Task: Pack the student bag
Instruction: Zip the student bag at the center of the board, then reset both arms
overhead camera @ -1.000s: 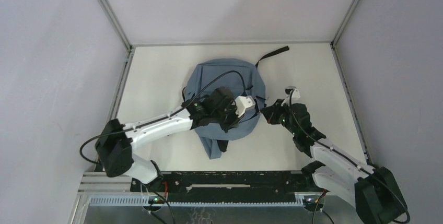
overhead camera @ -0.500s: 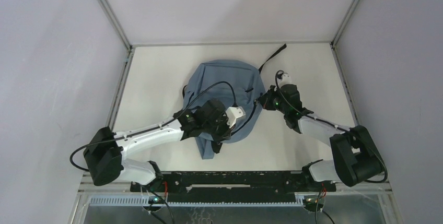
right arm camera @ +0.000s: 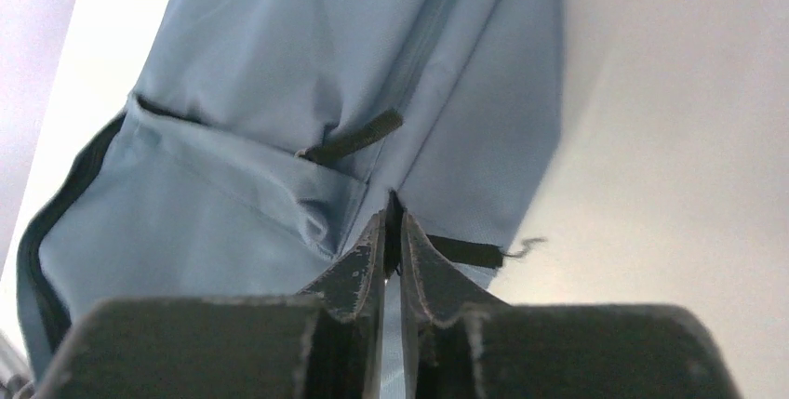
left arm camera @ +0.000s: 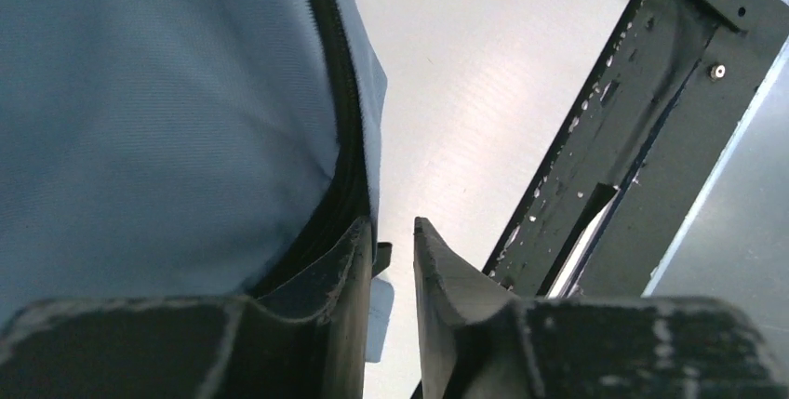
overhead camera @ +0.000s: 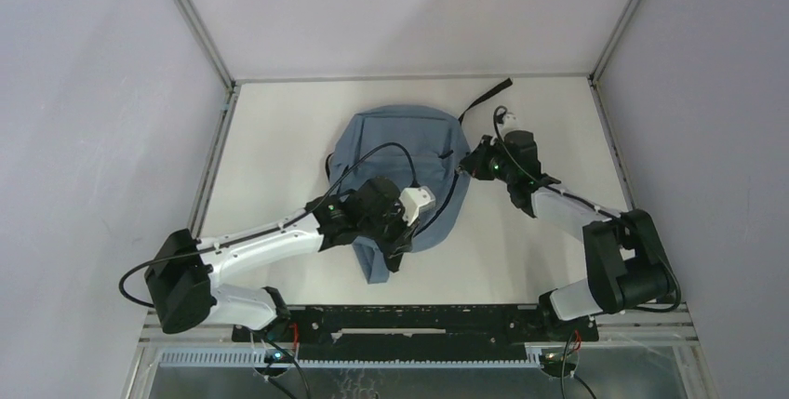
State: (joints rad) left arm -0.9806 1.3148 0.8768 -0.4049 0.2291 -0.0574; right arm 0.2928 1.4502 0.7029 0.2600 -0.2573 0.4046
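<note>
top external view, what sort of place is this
Most likely a robot test cell, not a home: plain walls and metal frame posts box in a white table holding a student bag, and two robot arms are bolted to a black rail at its near edge.

The pale bench carries a single thing: the dusty-blue student bag, lying flat near its middle. Most of the bag spreads beyond the left claw, and its side edge meets the right claw. A black strap trails onto bare bench beyond the right claw. Behind the left claw, bare bench runs to a black perforated rail.
</note>
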